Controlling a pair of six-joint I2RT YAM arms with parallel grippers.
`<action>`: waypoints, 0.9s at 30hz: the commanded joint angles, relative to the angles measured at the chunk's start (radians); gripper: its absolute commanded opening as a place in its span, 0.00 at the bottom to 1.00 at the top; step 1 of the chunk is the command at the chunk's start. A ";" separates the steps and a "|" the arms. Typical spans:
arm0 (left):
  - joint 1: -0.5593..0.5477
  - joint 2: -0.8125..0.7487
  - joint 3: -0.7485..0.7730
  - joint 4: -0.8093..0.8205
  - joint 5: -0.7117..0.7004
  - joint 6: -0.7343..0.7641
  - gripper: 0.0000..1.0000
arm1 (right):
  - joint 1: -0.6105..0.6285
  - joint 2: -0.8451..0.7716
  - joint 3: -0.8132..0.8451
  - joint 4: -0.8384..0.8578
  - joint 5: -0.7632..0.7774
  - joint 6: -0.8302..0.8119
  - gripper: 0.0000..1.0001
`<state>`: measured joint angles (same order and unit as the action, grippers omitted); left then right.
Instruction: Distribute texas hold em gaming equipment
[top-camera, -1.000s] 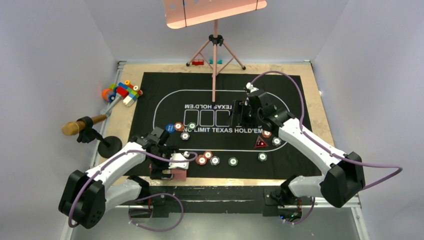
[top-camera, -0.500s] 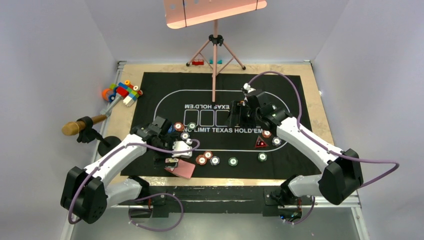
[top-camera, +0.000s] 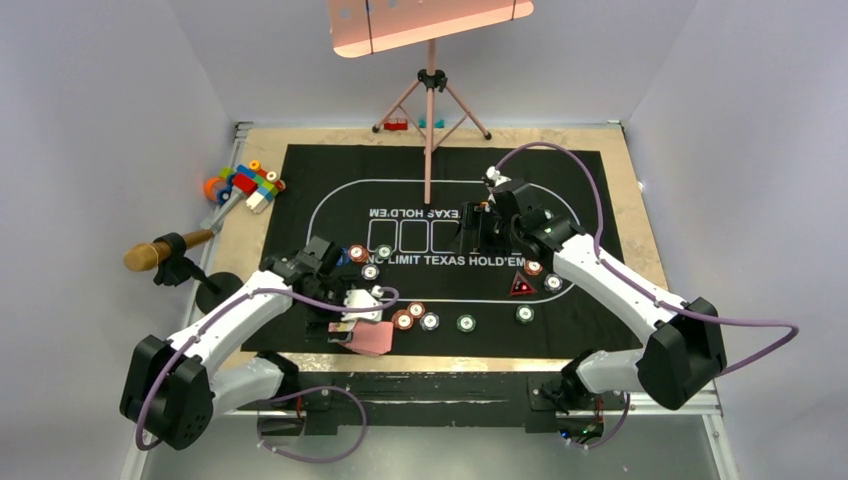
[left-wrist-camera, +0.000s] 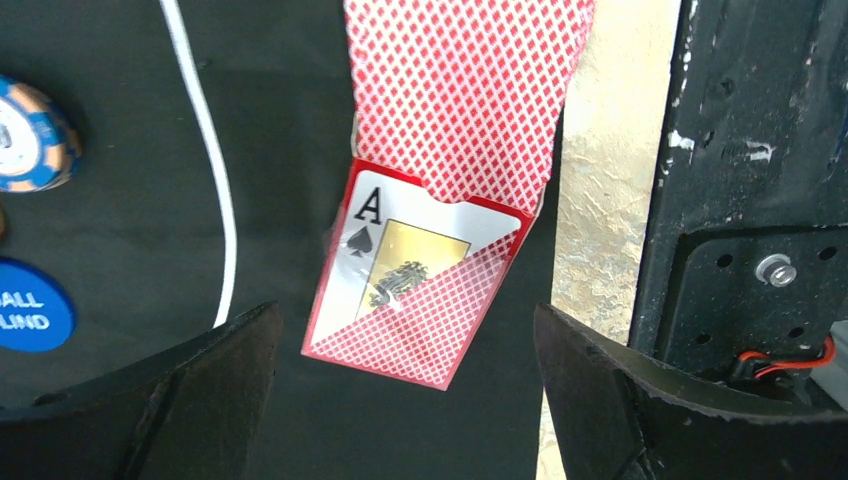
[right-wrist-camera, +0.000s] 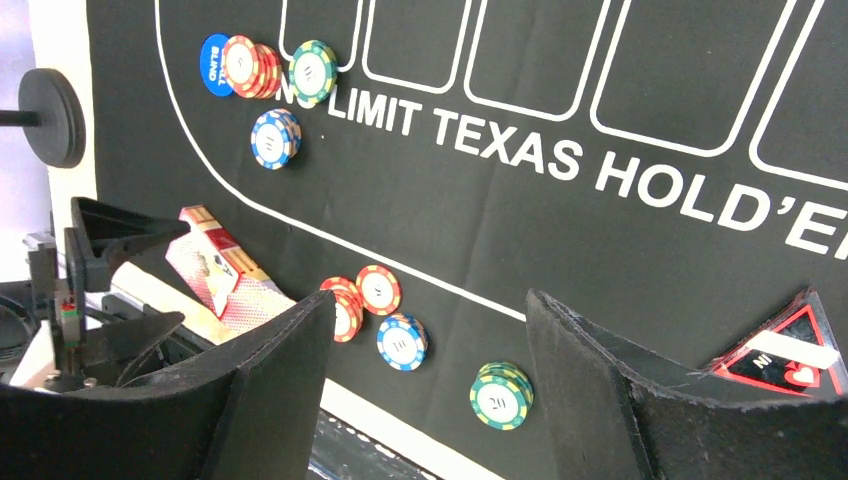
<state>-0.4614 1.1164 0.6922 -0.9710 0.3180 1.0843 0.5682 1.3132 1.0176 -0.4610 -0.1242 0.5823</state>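
1. Cards (left-wrist-camera: 460, 90) with red backs stick out of the open end of a clear-fronted card pack (left-wrist-camera: 415, 290) that shows the ace of spades
2. Both lie flat on the black mat (left-wrist-camera: 120, 150) at its near edge, and one side of the cards reaches past the mat onto the bare desk (left-wrist-camera: 600, 200)
3. The left hand (left-wrist-camera: 405, 312) is open, with one finger on each side of the card pack; neither finger touches it and the hand holds nothing
4. The right hand (right-wrist-camera: 428, 300) is over the far right part of the mat by the printed card boxes, fingers spread apart with nothing between them
5. Near the left arm, a blue button (right-wrist-camera: 213, 60) touches a red chip stack (right-wrist-camera: 245, 65), with a green chip (right-wrist-camera: 313, 72) just beside it on the printed white line
6. A blue-edged chip (right-wrist-camera: 275, 138) sits just beside that group, apart from it
7. Toward the near edge, two red chips (right-wrist-camera: 378, 290) touch each other, a second blue-edged chip (right-wrist-camera: 403, 342) lies just beside them, and a green stack (right-wrist-camera: 500, 395) sits near it to the right
8. A dark triangle (top-camera: 520, 287) with red markings lies on the mat under the right arm, with single chips near it
9. Toy blocks (top-camera: 245, 183) sit on the desk off the far left corner of the mat
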 joint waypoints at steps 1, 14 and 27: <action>-0.004 0.011 -0.041 0.028 0.031 0.143 1.00 | -0.004 -0.028 0.029 0.029 -0.022 -0.014 0.73; -0.011 0.124 -0.007 0.117 0.040 0.226 1.00 | -0.004 -0.034 0.016 0.038 -0.032 -0.006 0.71; -0.036 0.117 -0.005 0.014 0.142 0.209 1.00 | -0.004 -0.050 -0.037 0.028 -0.033 0.034 0.68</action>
<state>-0.4850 1.2461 0.6621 -0.9085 0.3729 1.2694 0.5682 1.2823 0.9661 -0.4362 -0.1490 0.6079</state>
